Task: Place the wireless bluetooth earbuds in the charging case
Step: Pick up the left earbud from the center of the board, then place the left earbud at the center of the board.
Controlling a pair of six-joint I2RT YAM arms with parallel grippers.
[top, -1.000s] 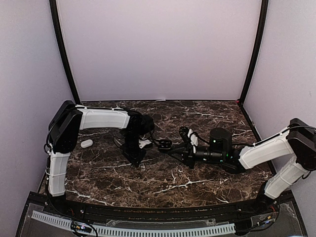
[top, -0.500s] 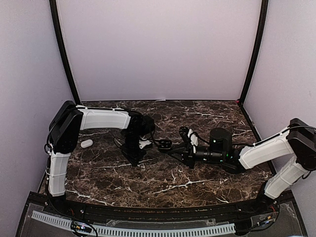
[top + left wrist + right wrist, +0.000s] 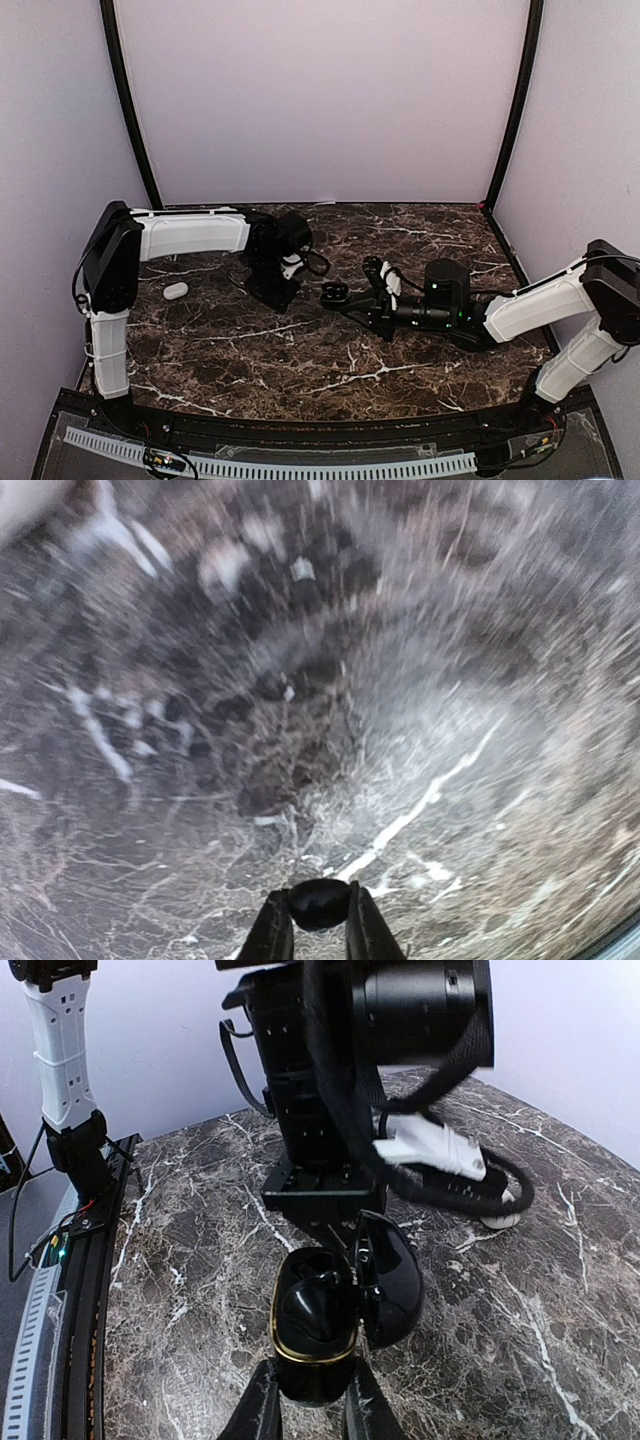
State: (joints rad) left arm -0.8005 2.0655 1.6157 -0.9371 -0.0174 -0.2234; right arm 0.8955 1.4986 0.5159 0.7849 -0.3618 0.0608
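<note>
The charging case (image 3: pixel 315 1310) is glossy black with a gold rim, and its lid (image 3: pixel 395 1285) stands open to the right. My right gripper (image 3: pixel 310 1375) is shut on its lower body, holding it well above the marble; in the top view the case (image 3: pixel 333 292) sits mid-table. One dark earbud lies seated in the case's well. My left gripper (image 3: pixel 318 894) is shut on a small black rounded earbud (image 3: pixel 320 910) over the marble. In the top view the left gripper (image 3: pixel 273 291) hangs a little left of the case.
A small white oval object (image 3: pixel 176 290) lies on the dark marble table (image 3: pixel 300 360) at the far left. The left arm's black wrist block (image 3: pixel 320 1185) and its looped cable (image 3: pixel 480 1185) hang just beyond the case. Lilac walls enclose three sides.
My left gripper has closed on the black earbud and pulled up and back toward the far wall. The left wrist view is motion-blurred. The right arm and the case have not moved.
</note>
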